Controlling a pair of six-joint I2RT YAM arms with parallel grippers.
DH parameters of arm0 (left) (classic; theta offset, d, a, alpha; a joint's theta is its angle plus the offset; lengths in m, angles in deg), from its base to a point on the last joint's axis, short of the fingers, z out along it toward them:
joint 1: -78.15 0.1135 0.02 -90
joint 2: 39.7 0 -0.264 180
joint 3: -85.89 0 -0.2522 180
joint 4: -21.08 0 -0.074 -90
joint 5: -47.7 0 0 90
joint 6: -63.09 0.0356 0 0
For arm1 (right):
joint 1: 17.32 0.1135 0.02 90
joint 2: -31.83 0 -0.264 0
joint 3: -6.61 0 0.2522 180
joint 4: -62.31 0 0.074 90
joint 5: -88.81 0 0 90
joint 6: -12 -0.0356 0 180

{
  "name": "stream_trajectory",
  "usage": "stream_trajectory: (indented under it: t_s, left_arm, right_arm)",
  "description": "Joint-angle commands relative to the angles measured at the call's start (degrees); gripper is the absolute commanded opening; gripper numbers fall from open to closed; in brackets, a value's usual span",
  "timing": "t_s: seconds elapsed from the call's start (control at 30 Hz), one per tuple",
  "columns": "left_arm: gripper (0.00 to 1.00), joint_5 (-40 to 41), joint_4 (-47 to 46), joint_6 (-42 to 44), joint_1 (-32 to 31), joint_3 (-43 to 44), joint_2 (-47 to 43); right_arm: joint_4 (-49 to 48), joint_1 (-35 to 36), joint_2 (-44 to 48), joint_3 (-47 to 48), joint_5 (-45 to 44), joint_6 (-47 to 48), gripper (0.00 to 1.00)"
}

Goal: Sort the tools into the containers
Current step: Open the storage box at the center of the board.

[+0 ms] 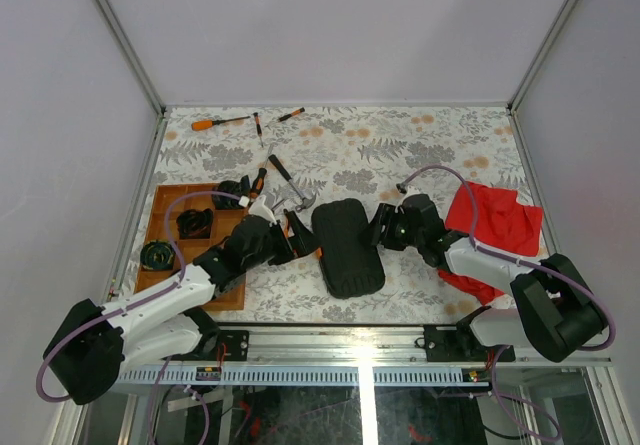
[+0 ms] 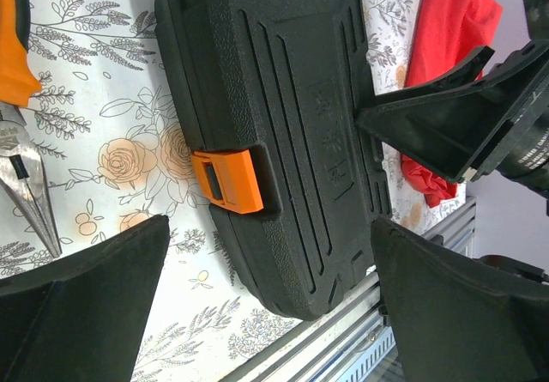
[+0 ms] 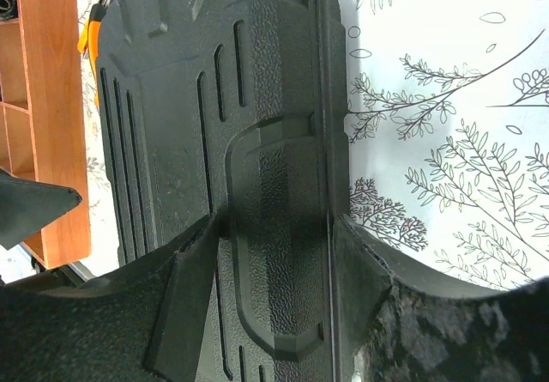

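The black ribbed tool case (image 1: 347, 247) lies closed in the middle of the table, its orange latch (image 2: 227, 180) facing left. My left gripper (image 1: 298, 237) is open and empty just left of the case; in the left wrist view (image 2: 270, 305) its jaws stand wide over the case's near end. My right gripper (image 1: 383, 227) is at the case's right edge, and its fingers (image 3: 193, 300) close on that edge. The hammer (image 1: 290, 191) and pliers (image 2: 26, 184) lie left of the case. Screwdrivers (image 1: 215, 122) lie at the back of the table.
The wooden tray (image 1: 172, 255) with dark items in its compartments stands at the left edge and shows in the right wrist view (image 3: 51, 99). A red cloth (image 1: 495, 220) lies at the right. The table's metal front rail (image 1: 400, 340) runs just below the case.
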Motion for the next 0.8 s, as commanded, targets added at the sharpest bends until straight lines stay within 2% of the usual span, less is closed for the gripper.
stream_trajectory:
  t_s: [0.0,0.27,0.4,0.77]
  left_arm:
    - [1.0,-3.06,-6.19,-1.14,1.3,-0.89,-0.14]
    - [0.99,-2.58,-5.26,-1.8,2.47,-0.95,2.66]
    - [0.92,-8.34,-11.13,-2.44,3.72,-1.84,5.35]
    - [0.92,-11.52,-23.36,-9.75,5.51,-4.18,13.17]
  right_arm:
    - [1.91,-0.36,-1.4,-2.5,-0.56,-1.37,0.53]
    - [2.24,-1.63,-1.86,-4.52,-2.04,-3.65,0.51]
    - [0.95,-2.64,-1.94,-5.81,-1.75,-5.36,0.5]
    - [-3.31,-4.25,-3.91,-7.52,1.29,-7.49,0.5]
